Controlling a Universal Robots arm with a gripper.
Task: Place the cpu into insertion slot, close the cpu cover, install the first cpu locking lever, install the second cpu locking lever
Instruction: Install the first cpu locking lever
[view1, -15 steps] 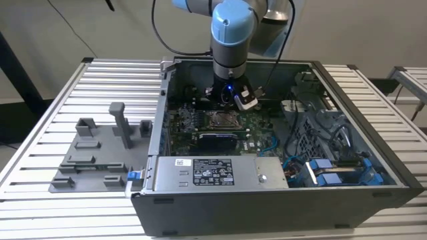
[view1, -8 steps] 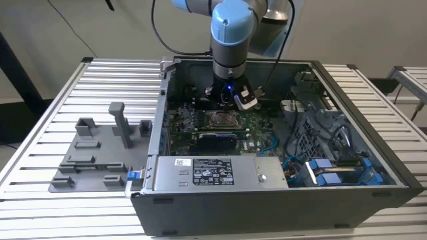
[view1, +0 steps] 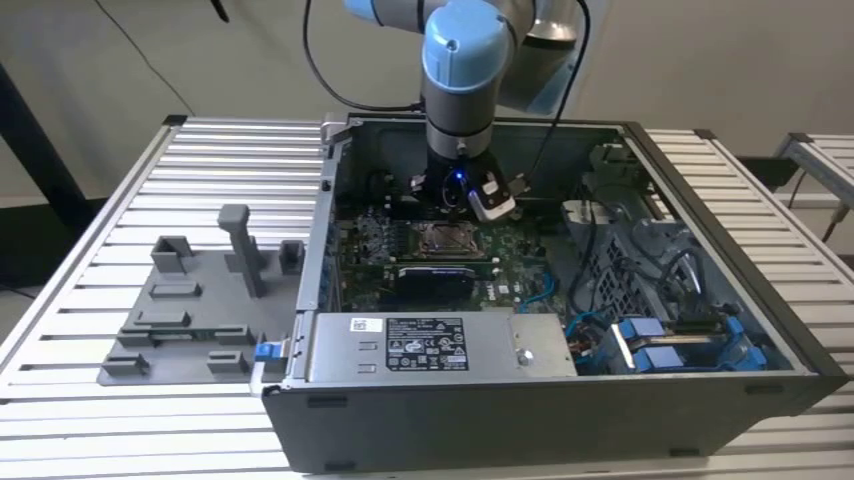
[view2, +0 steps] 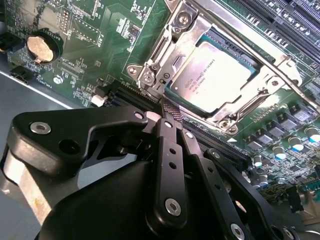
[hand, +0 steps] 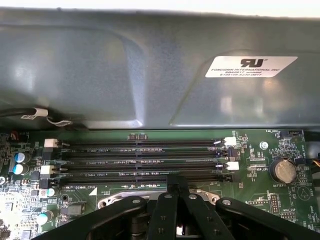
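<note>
Pincer: the gripper (view2: 169, 106) has its black fingers pressed together, with no gap between the tips. I cannot tell whether anything thin is caught between them.
Pincer position: pointing down inside the open computer case (view1: 694, 400). Its tip is at one corner of the cpu cover (view2: 187, 47), touching or just short of the metal edge.
Arm: blue-jointed arm (view1: 467, 55) coming down into the case from above.
Chip: the cpu (view2: 215, 80) lies flat in the insertion slot (view1: 441, 238), silvery top upward.
Cover: down over the chip, which shows through the cut-out middle.
Lever: a thin metal lever (view2: 235, 27) runs along one side of the cover. I cannot tell whether it is latched.
Board: green circuit board (view2: 100, 30) with a coin battery (view2: 42, 45) well apart from the slot. In the first wrist view, long black memory slots (hand: 145, 160) lie just beyond the fingers (hand: 167, 210).
Case contents: grey power supply box (view1: 414, 345) along the near wall.
Surroundings: the case stands on a slatted metal table (view1: 120, 200). A grey parts fixture (view1: 187, 310) sits beside it, on the exterior view's left.
</note>
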